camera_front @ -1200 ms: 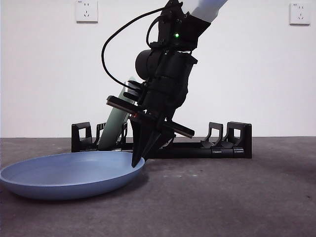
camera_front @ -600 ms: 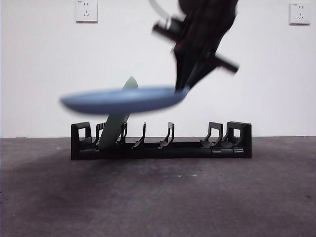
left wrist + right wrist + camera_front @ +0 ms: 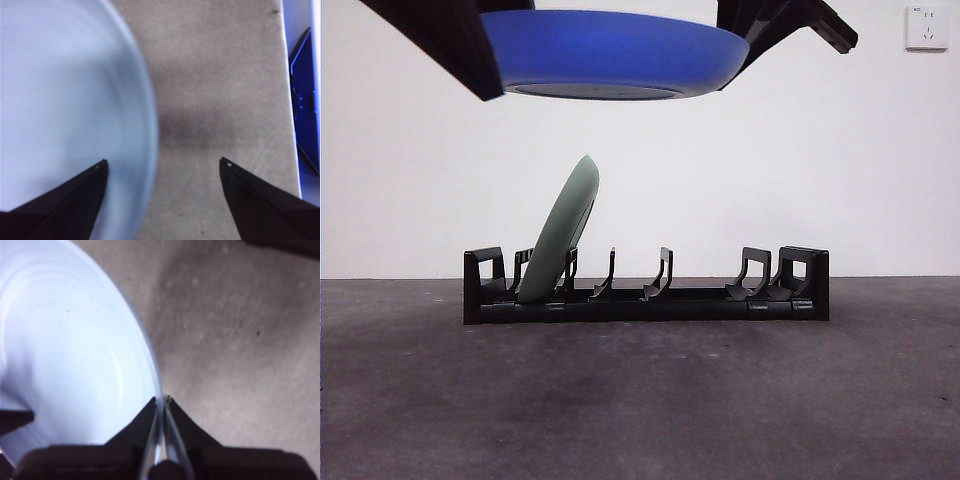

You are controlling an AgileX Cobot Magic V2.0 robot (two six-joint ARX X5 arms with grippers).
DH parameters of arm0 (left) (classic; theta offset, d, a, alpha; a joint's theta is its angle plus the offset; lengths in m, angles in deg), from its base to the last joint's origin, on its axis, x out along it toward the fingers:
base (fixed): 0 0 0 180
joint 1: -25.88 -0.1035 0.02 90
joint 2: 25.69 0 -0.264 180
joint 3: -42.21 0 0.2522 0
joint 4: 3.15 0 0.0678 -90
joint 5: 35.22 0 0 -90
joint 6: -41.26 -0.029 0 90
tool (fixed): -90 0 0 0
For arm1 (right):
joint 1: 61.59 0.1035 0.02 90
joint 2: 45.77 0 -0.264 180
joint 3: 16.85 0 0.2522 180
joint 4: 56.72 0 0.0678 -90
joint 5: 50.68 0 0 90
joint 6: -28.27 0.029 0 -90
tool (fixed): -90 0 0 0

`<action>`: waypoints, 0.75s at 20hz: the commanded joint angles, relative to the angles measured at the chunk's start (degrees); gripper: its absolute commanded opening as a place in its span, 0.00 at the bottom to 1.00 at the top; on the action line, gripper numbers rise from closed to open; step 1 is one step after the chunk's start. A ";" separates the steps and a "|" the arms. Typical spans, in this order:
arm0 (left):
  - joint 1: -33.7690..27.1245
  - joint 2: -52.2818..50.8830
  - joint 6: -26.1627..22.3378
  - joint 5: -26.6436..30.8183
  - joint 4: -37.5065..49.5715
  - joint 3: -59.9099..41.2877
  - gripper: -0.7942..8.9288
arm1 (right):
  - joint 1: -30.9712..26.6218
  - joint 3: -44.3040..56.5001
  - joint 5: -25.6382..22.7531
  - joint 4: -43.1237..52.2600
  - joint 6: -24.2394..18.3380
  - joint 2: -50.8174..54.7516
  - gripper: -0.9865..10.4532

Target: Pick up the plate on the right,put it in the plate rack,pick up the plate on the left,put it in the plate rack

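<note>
A blue plate [image 3: 610, 50] hangs level high above the table. My right gripper [image 3: 162, 400] is shut on its rim, at the plate's right edge in the front view [image 3: 745, 45]. My left gripper [image 3: 163, 161] is open at the plate's opposite edge: one jaw lies over the blue plate [image 3: 60, 110], the other stands clear beyond the rim. The black plate rack [image 3: 720, 300] stands on the table at the back, below the plate. A pale green plate [image 3: 560, 235] leans upright in the rack's left slots.
The dark grey table [image 3: 640, 400] stretches in front of the rack. A white wall with sockets [image 3: 927, 27] stands behind. A dark object [image 3: 305, 110] shows beyond the table's edge in the left wrist view.
The blue plate has risen from mid height to the top of the front view and now lies level. A second black gripper has come in at its left edge.
</note>
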 commanded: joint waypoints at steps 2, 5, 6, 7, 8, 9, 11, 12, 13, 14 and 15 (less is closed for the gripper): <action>0.13 0.24 -0.68 0.42 2.58 -0.04 0.33 | 0.07 0.44 0.63 -0.35 -0.98 -0.20 0.08; 0.13 0.24 -0.70 0.55 2.69 -0.04 0.14 | 0.04 0.44 0.63 -0.26 -0.98 -0.20 0.08; 0.13 0.24 -0.70 0.52 2.69 -0.04 0.14 | 0.04 0.44 0.61 -0.13 -0.98 -0.20 0.08; 0.13 0.24 -0.70 0.52 2.69 -0.04 0.14 | 0.04 0.44 0.61 0.11 -0.98 -0.20 0.08; 0.13 0.24 -0.70 0.52 2.67 -0.04 0.14 | 0.04 0.44 0.61 0.48 -0.96 -0.20 0.08; 0.13 0.24 -0.68 0.50 2.60 -0.04 0.13 | 0.04 0.44 0.61 0.87 -0.96 -0.20 0.08; 0.13 0.22 -0.66 0.46 2.47 -0.04 0.07 | 0.04 0.44 0.61 1.05 -0.94 -0.22 0.08; 0.13 0.22 -0.66 0.22 2.47 -0.04 0.07 | 0.04 0.44 0.59 1.05 -0.94 -0.20 0.08; 0.13 0.22 -0.68 -0.20 2.47 -0.04 0.07 | 0.04 0.44 0.61 1.05 -0.94 -0.22 0.08; 0.13 0.22 -0.66 -0.37 2.49 -0.04 0.07 | 0.04 0.44 0.59 0.98 -0.96 -0.20 0.08; 0.13 0.22 -0.66 -0.37 2.49 -0.04 0.07 | 0.04 0.44 0.50 0.94 -0.96 -0.22 0.08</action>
